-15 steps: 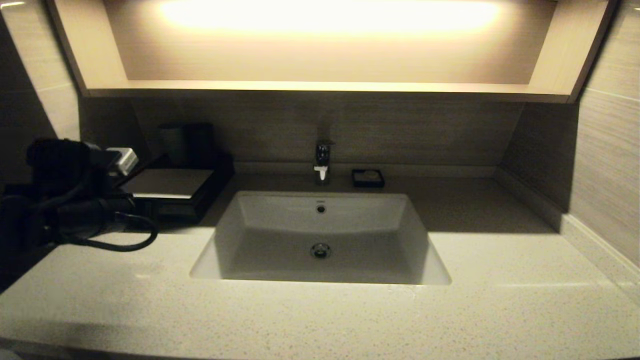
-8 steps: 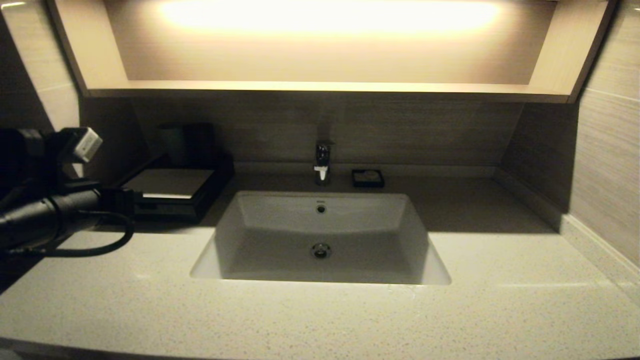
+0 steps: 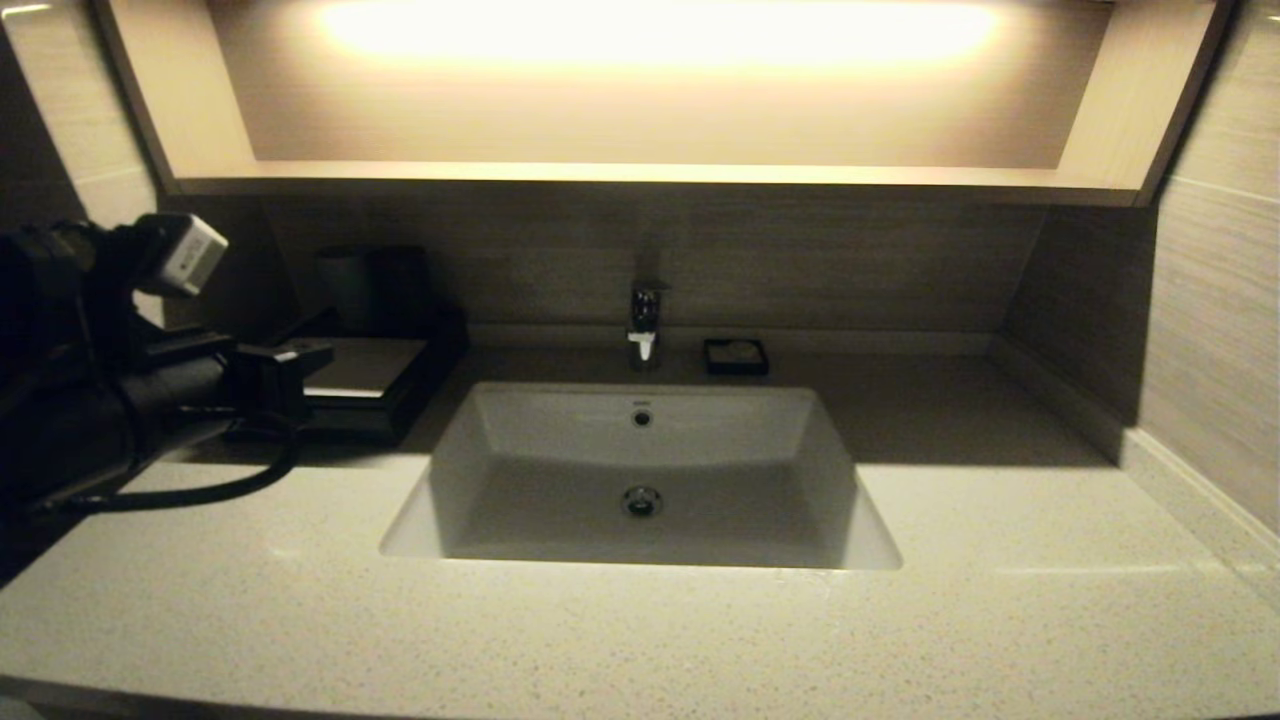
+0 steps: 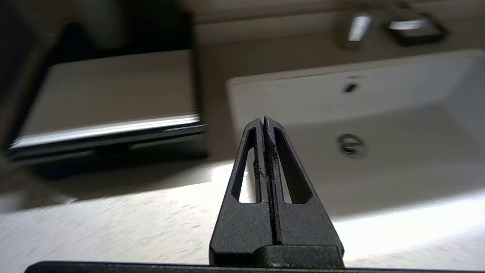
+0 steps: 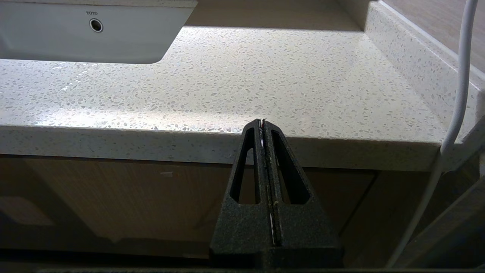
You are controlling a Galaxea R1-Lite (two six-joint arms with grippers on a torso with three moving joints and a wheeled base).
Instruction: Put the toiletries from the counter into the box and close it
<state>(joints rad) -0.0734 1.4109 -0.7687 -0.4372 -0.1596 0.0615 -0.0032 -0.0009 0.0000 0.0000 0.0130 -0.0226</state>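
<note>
The low black box (image 3: pixel 375 365) with its pale grey top stands at the back left of the beige speckled counter (image 3: pixel 640 630), left of the white sink (image 3: pixel 640 470). Its drawer looks pushed in. My left gripper (image 3: pixel 322 350) is shut and empty, its tip at the box's front left corner. In the left wrist view the shut gripper (image 4: pixel 264 118) hovers over the counter, with the box (image 4: pixel 110 91) ahead. My right gripper (image 5: pixel 262 121) is shut and parked in front of the counter's front edge (image 5: pixel 265 148). No toiletry packets are in view.
A chrome faucet (image 3: pixel 645 325) and a small black square dish (image 3: pixel 736 356) stand behind the sink. Dark upright cups (image 3: pixel 375 285) stand behind the box. A lit shelf overhangs the back wall. A white cable (image 5: pixel 460 76) hangs beside the right gripper.
My left arm drew back to the left, then rose and swung right, so its shut gripper now reaches the box's front left corner. The box has not moved.
</note>
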